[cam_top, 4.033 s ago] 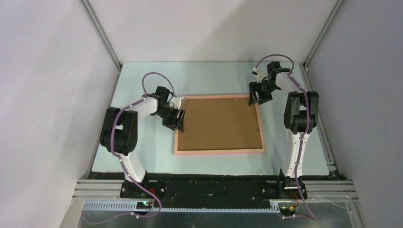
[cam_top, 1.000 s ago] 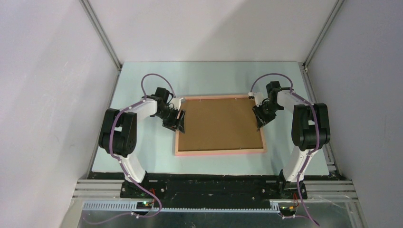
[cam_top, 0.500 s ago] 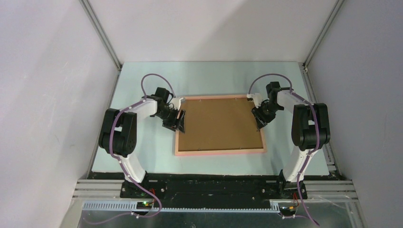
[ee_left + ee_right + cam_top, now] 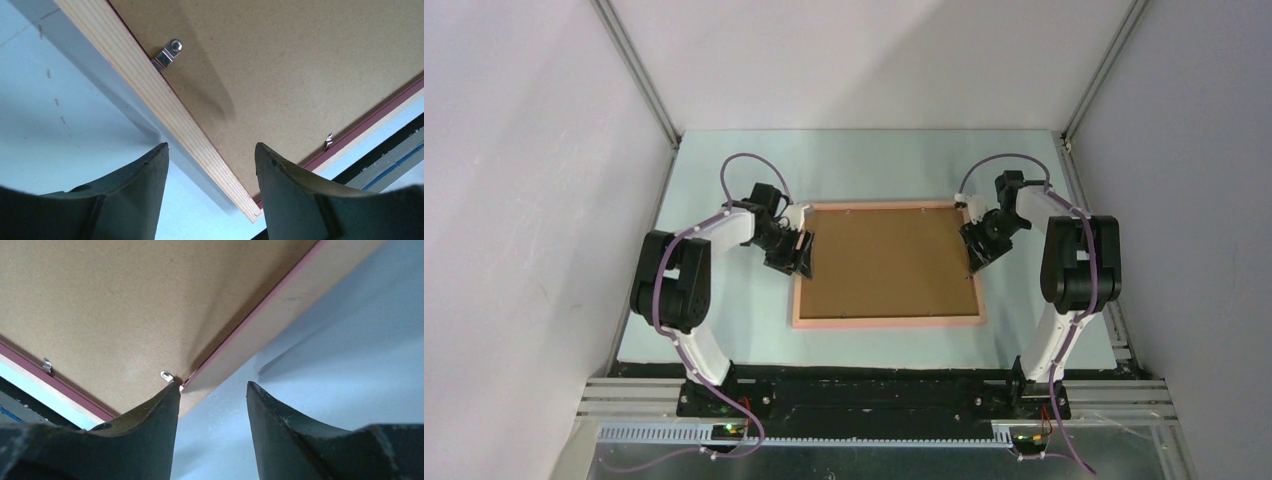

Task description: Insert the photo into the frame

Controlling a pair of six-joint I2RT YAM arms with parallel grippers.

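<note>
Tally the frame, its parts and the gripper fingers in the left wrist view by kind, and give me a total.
frame: 1
backing board: 1
metal clips: 2
left gripper's fingers: 2
Total: 6

Pale blue-green tabletop (image 4: 874, 160), plain white enclosure walls (image 4: 864, 60), grey aluminium corner posts (image 4: 636, 72), soft even light
</note>
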